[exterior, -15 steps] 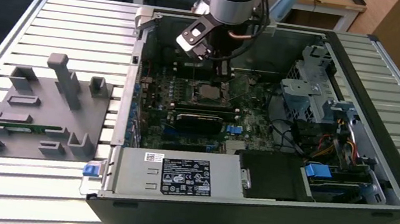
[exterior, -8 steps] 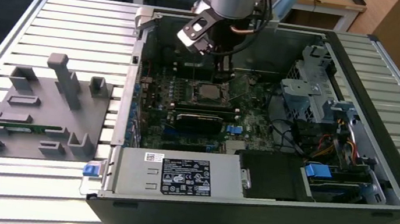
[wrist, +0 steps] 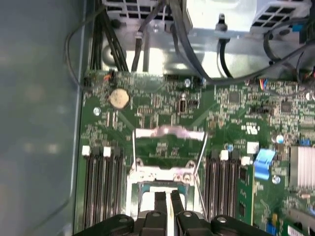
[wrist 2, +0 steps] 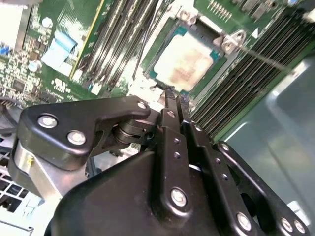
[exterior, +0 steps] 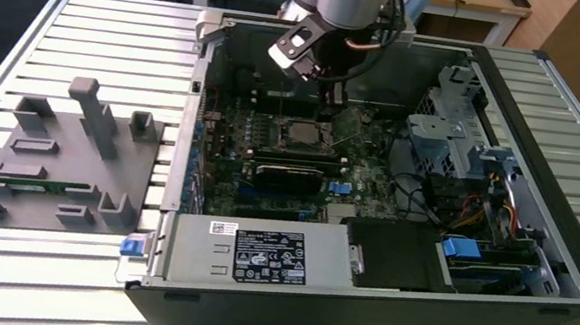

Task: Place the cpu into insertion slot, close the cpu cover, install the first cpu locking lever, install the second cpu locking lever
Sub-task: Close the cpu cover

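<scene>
The gripper (wrist 2: 176, 94), its black fingers drawn almost together with something thin between them, hangs tip-down just over the edge of the cpu cover (wrist 2: 230, 41), in the upper middle of the exterior view. The cpu (wrist 2: 184, 61) lies flat in the insertion slot (exterior: 285, 132) on the green motherboard (wrist: 231, 113), framed by the cover, with a thin wire lever (wrist 2: 268, 58) running off beside it

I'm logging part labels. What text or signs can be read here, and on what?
Black label on the power supply: too small to read.
White sticker beside it: too small to read.
Motherboard print: blurred, unreadable.
White triangle mark near the cpu: a sign, no words.
</scene>
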`<state>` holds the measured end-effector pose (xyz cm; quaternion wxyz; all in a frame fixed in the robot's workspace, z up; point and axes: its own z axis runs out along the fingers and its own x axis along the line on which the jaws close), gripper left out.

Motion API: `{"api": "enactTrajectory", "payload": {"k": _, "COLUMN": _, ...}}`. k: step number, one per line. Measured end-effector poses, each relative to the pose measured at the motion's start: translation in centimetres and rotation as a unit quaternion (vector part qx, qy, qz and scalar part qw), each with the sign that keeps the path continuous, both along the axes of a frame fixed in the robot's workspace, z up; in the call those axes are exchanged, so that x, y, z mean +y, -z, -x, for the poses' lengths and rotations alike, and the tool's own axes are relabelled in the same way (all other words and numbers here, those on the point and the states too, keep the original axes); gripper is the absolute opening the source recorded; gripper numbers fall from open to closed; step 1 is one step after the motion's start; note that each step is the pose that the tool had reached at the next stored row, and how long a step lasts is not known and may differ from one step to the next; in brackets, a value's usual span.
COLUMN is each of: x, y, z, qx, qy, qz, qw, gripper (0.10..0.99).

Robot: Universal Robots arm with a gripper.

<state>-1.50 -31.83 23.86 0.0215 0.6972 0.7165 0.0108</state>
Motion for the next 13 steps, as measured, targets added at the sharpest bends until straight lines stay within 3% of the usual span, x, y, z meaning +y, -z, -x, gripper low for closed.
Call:
{"api": "enactTrajectory", "payload": {"k": 10, "x": 0.01, "y": -0.67, "z": -0.99, "qx": 0.0, "qy": 0.0, "qz": -0.0001, "qw": 1.0, "gripper": 0.176}}
{"api": "enactTrajectory", "payload": {"k": 13, "x": 0.02, "y": -0.68, "z": -1.67, "qx": 0.0, "qy": 0.0, "qz": 0.0, "qw": 1.0, "gripper": 0.176}}
